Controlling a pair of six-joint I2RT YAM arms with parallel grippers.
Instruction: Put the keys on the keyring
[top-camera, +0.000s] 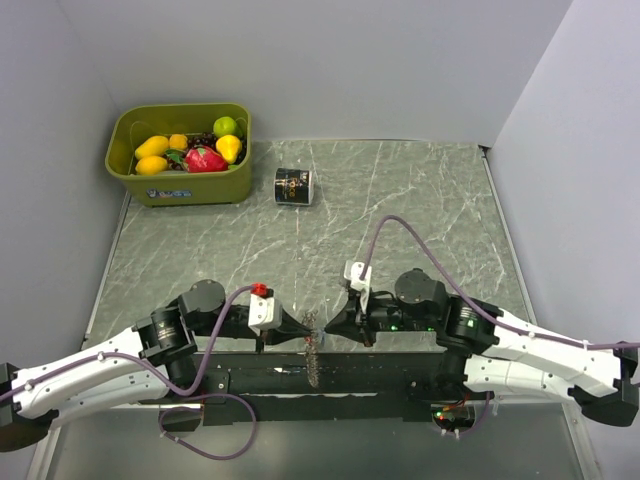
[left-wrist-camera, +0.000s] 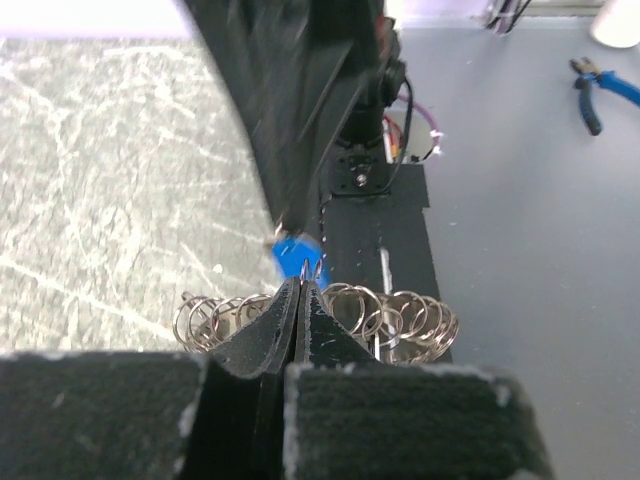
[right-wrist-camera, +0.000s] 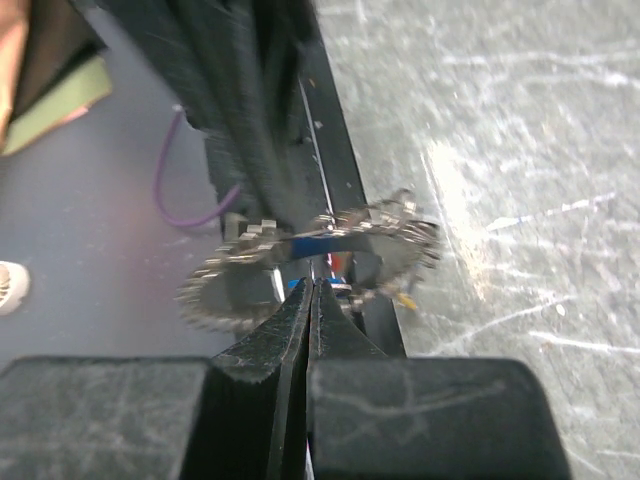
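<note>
The keyring (top-camera: 312, 338), a thin metal ring fringed with small silver rings, hangs between my two grippers over the table's near edge. My left gripper (top-camera: 298, 328) is shut on the ring's wire; in the left wrist view (left-wrist-camera: 302, 278) small silver rings (left-wrist-camera: 400, 318) fan out on both sides of the jaws. My right gripper (top-camera: 336, 322) faces it, shut on a blue-headed key (left-wrist-camera: 296, 250) held against the ring. In the right wrist view the keyring (right-wrist-camera: 225, 295) looks like a toothed wheel just beyond my shut right gripper (right-wrist-camera: 312, 286), with the blue key (right-wrist-camera: 322, 243) across it.
A green bin (top-camera: 190, 185) of toy fruit stands at the back left. A small black labelled can (top-camera: 294, 186) lies beside it. The black base rail (top-camera: 330, 375) runs under the grippers. Blue-handled pliers (left-wrist-camera: 598, 92) lie on the floor beyond the table.
</note>
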